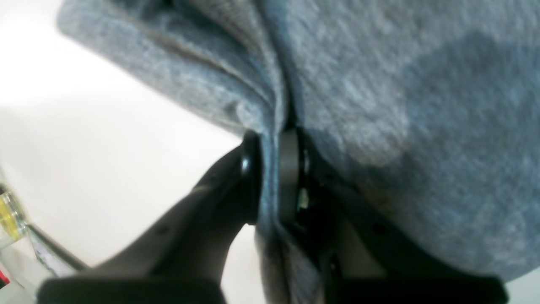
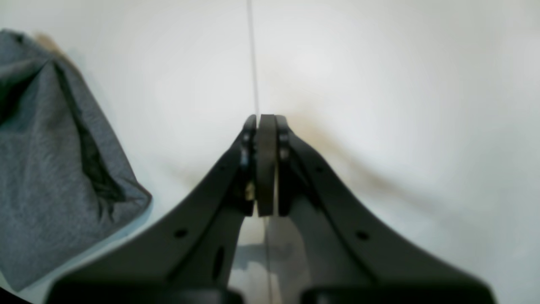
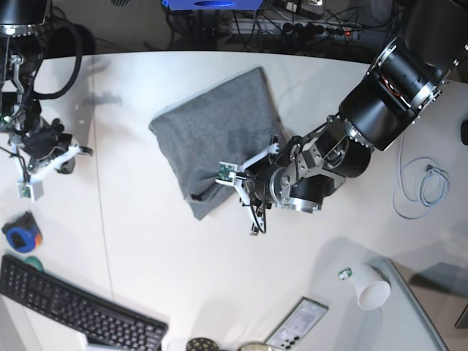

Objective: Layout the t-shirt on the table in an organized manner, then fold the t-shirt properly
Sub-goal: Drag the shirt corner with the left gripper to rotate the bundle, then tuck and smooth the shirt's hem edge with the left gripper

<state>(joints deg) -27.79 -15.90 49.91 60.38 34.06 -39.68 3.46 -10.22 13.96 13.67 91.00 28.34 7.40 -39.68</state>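
Left gripper [image 1: 270, 177] pinches the soft, limp shirt [image 3: 216, 135] at its near edge; right gripper [image 2: 265, 164] is closed, empty.

White tabletop [image 3: 168, 263], thin seam running front to back near left edge, far edge curved and dark. Black keyboard [image 3: 77, 311] at front-left corner. White paper cup [image 3: 371, 287] near front-right corner; coiled pale cable [image 3: 424, 183] by right edge. Dark floor beyond far edge, power strip [image 3: 292, 28] with cables there. Light bright, even.
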